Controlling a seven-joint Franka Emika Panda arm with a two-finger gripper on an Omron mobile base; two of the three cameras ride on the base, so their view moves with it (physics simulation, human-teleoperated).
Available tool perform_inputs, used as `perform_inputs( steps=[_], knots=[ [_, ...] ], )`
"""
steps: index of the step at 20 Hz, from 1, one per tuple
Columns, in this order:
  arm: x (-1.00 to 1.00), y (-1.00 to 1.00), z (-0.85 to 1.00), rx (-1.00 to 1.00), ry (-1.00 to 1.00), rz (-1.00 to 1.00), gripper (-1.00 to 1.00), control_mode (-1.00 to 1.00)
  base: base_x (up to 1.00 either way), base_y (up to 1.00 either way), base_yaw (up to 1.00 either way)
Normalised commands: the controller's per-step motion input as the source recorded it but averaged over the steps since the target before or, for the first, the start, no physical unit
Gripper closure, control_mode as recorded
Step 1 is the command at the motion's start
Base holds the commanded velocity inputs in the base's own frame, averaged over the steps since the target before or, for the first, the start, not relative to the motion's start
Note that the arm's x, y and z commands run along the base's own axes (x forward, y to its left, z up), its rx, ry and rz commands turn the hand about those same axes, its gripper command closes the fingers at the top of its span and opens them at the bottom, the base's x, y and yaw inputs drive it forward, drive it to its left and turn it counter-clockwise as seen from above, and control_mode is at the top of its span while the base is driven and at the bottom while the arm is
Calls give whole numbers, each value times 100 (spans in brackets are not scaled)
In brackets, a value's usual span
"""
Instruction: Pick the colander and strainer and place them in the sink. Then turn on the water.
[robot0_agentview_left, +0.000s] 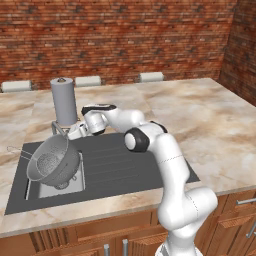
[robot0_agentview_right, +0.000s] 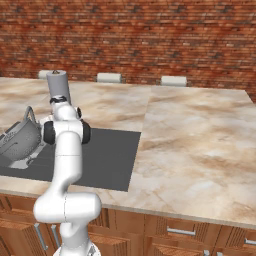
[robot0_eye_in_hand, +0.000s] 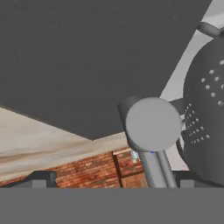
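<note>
Over sink (robot0_agentview_left: 130, 167), tilted colander (robot0_agentview_left: 54, 161).

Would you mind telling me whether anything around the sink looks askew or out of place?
Yes: the colander sits tipped on its side over the small basin of the sink, too big to settle inside. The strainer lies inside it, its handle poking out over the rim.

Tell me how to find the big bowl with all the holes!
Look at the dark grey sink set in the marble counter, then at its small basin end. The colander sits tipped there, a deep grey metal bowl dotted with holes. The tall smooth grey cylinder behind it has no holes.
</note>
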Motion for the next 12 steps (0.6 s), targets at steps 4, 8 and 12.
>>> perform_inputs(
  steps=[4,8,12],
  knots=[
    [26,0,-15,0,5,0,-100,-100,0,0,0],
    [20,0,-34,0,1,5,-100,-100,0,0,0],
    [15,0,-51,0,0,4,-100,-100,0,0,0]
  ],
)
